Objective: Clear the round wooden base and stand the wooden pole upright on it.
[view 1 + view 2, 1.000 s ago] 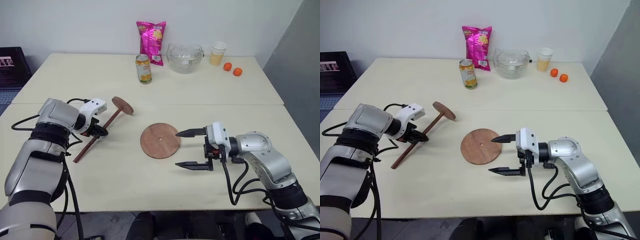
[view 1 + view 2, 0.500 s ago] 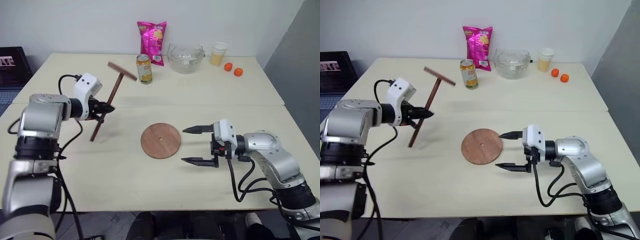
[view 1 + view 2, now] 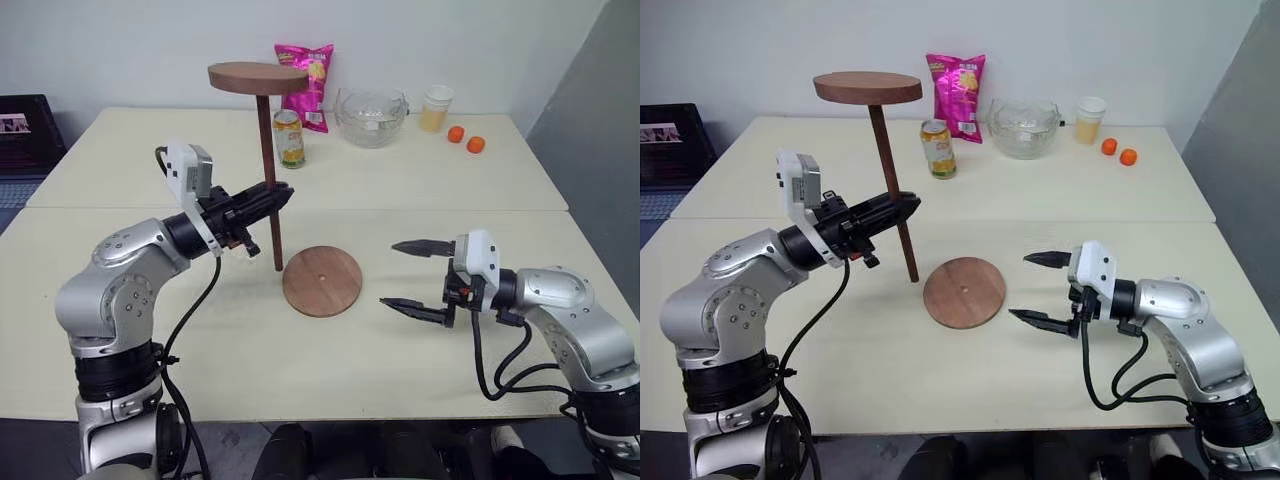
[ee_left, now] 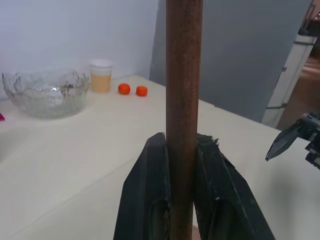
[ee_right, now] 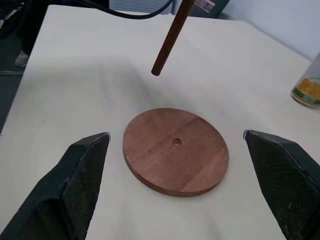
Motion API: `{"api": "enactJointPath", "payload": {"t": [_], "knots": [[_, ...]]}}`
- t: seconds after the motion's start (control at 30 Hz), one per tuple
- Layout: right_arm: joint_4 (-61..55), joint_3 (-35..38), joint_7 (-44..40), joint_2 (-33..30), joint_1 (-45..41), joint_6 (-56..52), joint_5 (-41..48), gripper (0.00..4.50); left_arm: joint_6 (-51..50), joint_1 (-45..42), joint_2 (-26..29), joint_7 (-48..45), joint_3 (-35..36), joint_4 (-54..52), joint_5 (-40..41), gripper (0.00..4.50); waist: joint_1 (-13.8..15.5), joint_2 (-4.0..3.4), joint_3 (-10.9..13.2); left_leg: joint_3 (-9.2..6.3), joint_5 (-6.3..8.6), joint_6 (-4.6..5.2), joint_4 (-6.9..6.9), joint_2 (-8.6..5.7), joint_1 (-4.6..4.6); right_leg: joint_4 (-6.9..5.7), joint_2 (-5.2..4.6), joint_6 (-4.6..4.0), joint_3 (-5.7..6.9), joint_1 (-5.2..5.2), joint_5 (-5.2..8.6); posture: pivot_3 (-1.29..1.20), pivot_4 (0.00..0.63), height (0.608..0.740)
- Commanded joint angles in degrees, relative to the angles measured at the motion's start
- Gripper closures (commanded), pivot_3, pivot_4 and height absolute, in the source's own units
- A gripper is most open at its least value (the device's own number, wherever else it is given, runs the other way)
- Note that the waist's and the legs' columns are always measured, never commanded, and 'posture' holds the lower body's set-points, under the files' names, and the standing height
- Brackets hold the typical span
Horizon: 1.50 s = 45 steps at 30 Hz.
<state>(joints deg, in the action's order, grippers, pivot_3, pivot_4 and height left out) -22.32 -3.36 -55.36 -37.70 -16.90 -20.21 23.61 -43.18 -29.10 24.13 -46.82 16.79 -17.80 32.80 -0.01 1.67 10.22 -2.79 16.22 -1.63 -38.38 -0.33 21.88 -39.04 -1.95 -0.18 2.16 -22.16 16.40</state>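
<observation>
The round wooden base (image 3: 321,281) lies flat on the table's near half, its centre hole bare. My left gripper (image 3: 280,192) is shut on the wooden pole (image 3: 268,180) at mid-rod. The pole hangs almost upright, its fixed disc (image 3: 257,77) on top. Its free lower end hovers above the table just left of the base, seen in the right wrist view as the pole's tip (image 5: 170,40) beyond the base (image 5: 176,150). In the left wrist view both fingers (image 4: 150,200) clamp the rod (image 4: 183,75). My right gripper (image 3: 390,274) stands open to the right of the base, apart from it.
Along the far edge stand a pink snack bag (image 3: 303,83), a drink can (image 3: 287,137), a glass bowl (image 3: 370,115) and a cup (image 3: 435,107), with two small oranges (image 3: 465,138) beside it. A seam (image 3: 450,210) joins the two tabletops.
My left gripper has lifted the pole off the table, swung it right toward the base and turned it upright, disc on top. My right gripper has drawn back slightly to the right.
</observation>
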Motion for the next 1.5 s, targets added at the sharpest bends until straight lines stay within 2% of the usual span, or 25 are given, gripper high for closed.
{"api": "enactJointPath", "payload": {"t": [0.03,0.3,0.43,0.97,1.5], "knots": [[-4.53,1.07,2.31,-1.10,0.40,-2.78,0.32,0.00,7.15,1.62,-2.46,0.97,-3.76,-0.75,-1.17,4.25,0.05,0.00,0.00,0.00,0.00,0.00,0.00,0.00,0.00,0.00,0.00,0.00,0.00,0.00,0.00,0.00,0.150,0.740],[-7.84,0.40,2.76,-5.86,1.49,-10.82,0.86,0.00,16.34,3.67,-4.92,1.28,-10.21,2.70,-4.48,4.25,0.07,0.00,0.00,0.00,0.05,0.10,0.00,-0.01,0.01,0.01,0.01,0.00,0.00,0.01,0.00,0.00,0.150,0.740],[-9.69,-0.45,2.16,-8.64,-1.42,-17.02,2.07,0.00,21.31,4.02,-7.16,2.58,-11.80,6.52,-6.22,4.25,0.01,-0.01,0.00,0.00,0.11,0.19,0.00,-0.01,0.00,0.01,0.01,0.00,0.00,0.01,0.00,0.00,0.150,0.740],[-8.32,-2.35,1.36,-9.97,-0.82,-13.37,-1.73,0.00,33.08,5.89,-9.30,4.50,-14.53,14.23,-10.78,4.25,0.06,0.00,0.00,-0.02,0.13,0.23,0.00,-0.01,0.01,0.04,0.02,0.00,0.03,0.01,0.00,0.00,0.150,0.740],[-8.90,-2.29,1.33,-9.81,-0.03,-13.30,-2.12,0.00,35.54,7.49,-9.76,2.45,-16.23,17.56,-10.61,4.25,0.08,-0.01,0.00,-0.02,0.13,0.23,0.00,-0.01,0.00,0.04,0.02,0.01,0.04,0.03,0.00,0.00,0.150,0.740]]}}
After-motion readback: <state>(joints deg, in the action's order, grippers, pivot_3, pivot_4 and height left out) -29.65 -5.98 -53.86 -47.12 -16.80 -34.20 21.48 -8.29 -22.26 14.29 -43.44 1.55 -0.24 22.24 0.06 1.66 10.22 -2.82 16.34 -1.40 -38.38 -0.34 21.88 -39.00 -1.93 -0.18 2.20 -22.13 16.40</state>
